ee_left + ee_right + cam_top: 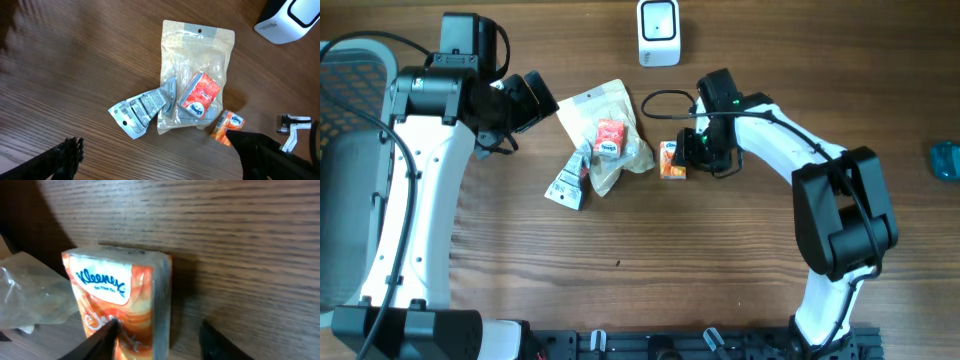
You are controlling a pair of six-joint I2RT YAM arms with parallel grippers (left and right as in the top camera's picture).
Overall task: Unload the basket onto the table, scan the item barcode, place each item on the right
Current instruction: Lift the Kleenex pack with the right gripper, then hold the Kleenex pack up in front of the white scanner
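Here, right fingers (217, 344) loose around the Kleenex pack (120, 295) beside clear pouch (195, 50); left fingers (60, 157) spread, scanner (658, 32) beyond.

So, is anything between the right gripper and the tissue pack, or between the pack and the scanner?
Nothing visible. The right gripper straddles the tissue pack; only bare table and the arm's own cable loop lie toward the scanner.

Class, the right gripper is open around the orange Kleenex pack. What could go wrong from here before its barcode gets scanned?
1. The right gripper sits unevenly: one finger overlaps the Kleenex pack front, the other stands clear, so closing may shove or tip it.
2. The clear pouch lies right beside the pack and might be pinched too.
3. No barcode shows, so it may end up facing away from the white scanner.
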